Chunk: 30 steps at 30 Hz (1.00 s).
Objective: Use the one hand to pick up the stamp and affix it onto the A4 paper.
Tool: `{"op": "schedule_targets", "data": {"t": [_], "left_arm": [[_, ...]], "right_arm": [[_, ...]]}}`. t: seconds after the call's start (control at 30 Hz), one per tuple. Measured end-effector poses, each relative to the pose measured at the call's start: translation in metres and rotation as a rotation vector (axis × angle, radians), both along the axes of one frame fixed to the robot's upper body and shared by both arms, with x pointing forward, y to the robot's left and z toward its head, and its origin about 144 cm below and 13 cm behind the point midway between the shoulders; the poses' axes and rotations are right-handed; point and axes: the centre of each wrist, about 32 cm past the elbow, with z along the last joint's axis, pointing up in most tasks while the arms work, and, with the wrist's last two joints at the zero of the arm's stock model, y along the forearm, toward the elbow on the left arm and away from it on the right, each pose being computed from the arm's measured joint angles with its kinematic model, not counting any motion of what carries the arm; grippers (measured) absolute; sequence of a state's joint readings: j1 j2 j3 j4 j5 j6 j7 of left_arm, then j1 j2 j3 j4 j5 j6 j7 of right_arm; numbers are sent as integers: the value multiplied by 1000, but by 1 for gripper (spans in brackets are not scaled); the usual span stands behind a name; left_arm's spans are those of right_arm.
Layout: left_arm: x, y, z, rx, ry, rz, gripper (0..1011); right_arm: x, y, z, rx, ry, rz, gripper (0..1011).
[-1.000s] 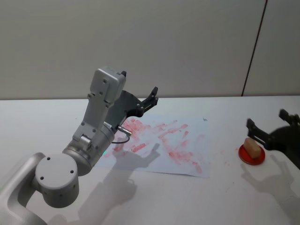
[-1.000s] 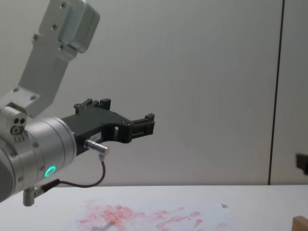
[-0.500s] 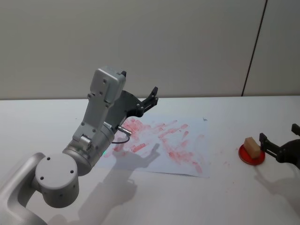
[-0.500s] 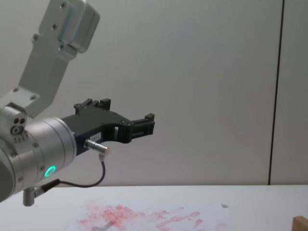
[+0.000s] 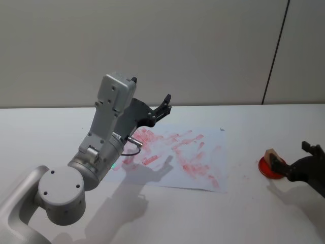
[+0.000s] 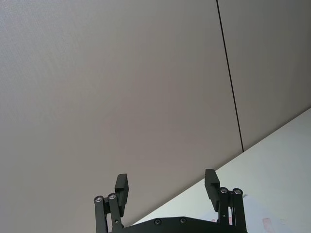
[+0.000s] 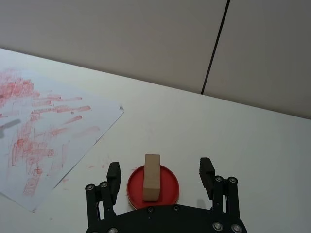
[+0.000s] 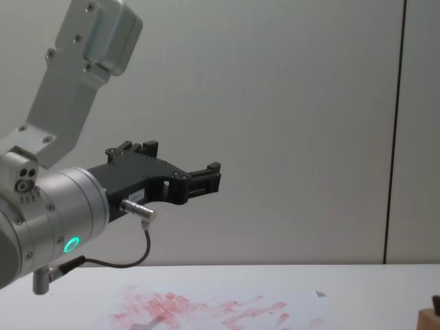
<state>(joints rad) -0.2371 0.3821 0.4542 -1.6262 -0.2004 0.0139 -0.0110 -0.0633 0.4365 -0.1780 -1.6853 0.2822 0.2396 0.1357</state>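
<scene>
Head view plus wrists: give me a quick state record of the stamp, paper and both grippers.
stamp: wooden block standing on red pad, not gripped
red pad: right of A4 paper, apart from it
A4 paper: lying flat, covered in red prints
right gripper: open, one finger on each side of stamp, gaps visible
left gripper: open, raised high at left, idle

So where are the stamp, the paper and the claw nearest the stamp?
stamp (image 7: 151,177): right wrist view, middle of the wooden block.
A4 paper (image 5: 179,152): head view, inky middle of the sheet.
right gripper (image 7: 160,168): right wrist view, gap between its open fingertips.
</scene>
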Motion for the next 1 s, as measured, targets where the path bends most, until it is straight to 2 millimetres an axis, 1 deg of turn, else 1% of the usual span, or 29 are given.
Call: {"op": "schedule_targets", "data": {"t": [0.4, 0.6, 0.7, 0.73, 0.8, 0.83, 0.97, 1.0], "left_arm": [[0, 0, 0, 0, 0, 0, 1002], [0, 0, 0, 0, 0, 0, 1001], [0, 0, 0, 0, 0, 0, 1001], [0, 0, 0, 0, 0, 0, 1001], [0, 0, 0, 0, 0, 0, 1001], [0, 0, 0, 0, 0, 0, 1001], [0, 0, 0, 0, 0, 0, 1001], [0, 0, 0, 0, 0, 0, 1001]], "right_arm": [[19, 9, -14, -16, 52, 18, 1001], [24, 12, -18, -19, 67, 22, 1001], [27, 14, -21, -21, 75, 23, 963], [27, 14, -21, -21, 75, 24, 923], [28, 15, -22, -21, 77, 24, 894], [28, 15, -22, -21, 78, 24, 843], [30, 16, -23, -22, 82, 26, 782], [30, 17, -24, -23, 83, 26, 718]]}}
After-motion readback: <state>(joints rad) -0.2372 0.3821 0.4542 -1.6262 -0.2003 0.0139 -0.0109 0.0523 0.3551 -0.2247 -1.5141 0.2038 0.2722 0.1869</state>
